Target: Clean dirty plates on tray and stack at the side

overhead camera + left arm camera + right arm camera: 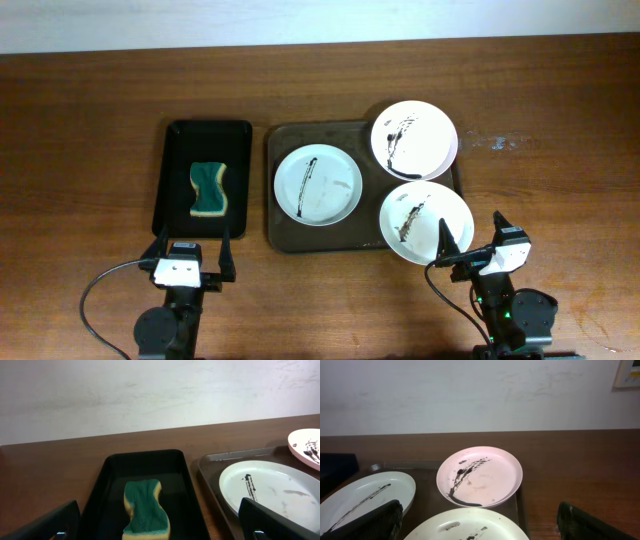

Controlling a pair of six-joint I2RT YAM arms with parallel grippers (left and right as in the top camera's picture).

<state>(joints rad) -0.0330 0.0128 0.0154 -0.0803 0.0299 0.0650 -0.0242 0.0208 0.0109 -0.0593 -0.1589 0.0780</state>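
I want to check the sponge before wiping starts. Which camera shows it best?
Overhead: the sponge shows whole, green side up, lying in the black tray. The left wrist view shows the sponge closer but foreshortened, with its yellow underlayer. The right wrist view misses it.

The nearest plate (470, 521) (right wrist view) runs off the bottom edge, mostly unseen.

Sponge (209, 189) in small tray (162, 205), left part of table (90, 110). Large tray (288, 236) just right of it, three plates on it: left plate (318, 185) in left half; far plate (414, 138) at back right, overhanging back rim; near plate (426, 222) at front right, overhanging front rim.
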